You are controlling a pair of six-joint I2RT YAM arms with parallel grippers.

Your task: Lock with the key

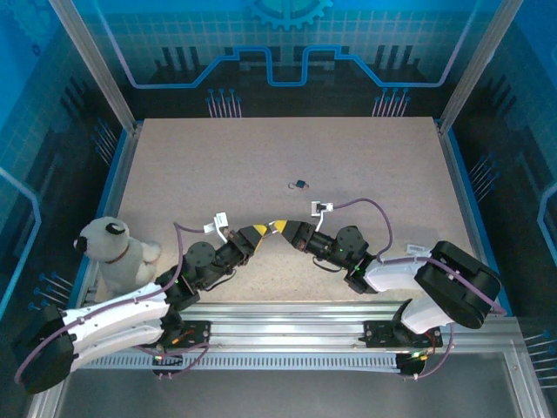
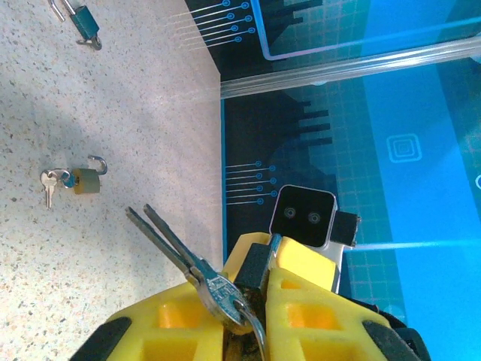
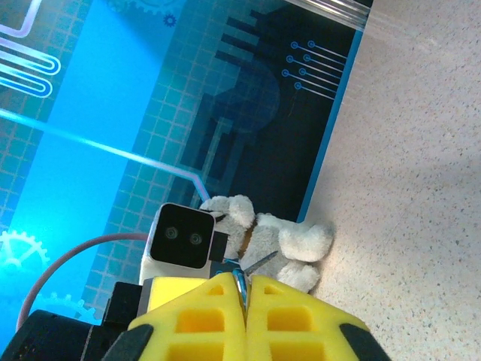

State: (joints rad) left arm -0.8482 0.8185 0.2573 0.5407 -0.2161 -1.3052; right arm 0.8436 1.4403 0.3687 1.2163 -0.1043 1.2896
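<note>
The left gripper [image 2: 233, 292] has its yellow fingers pinching two silver metal keys [image 2: 197, 269] on a ring, with the blades jutting up and out over the speckled table [image 2: 113, 105]. The right gripper [image 3: 243, 292] faces it tip to tip. Its fingers are pressed together on a thin sliver of the key ring [image 3: 240, 281], so the bunch looks shared between both arms, above the near middle of the table.

A small brass padlock [image 2: 86, 180] lies on the table well apart from the grippers, its shackle swung open and a key of its own beside it. A teal padlock [image 2: 86, 22] lies farther off.

The step in hand appears to be regripping the keys. To do it well, one gripper should hold firm while the other shifts to the bow, leaving a single blade free and straight. Slackening both grips at once would likely drop the bunch. I cannot tell which lock these keys fit.
</note>
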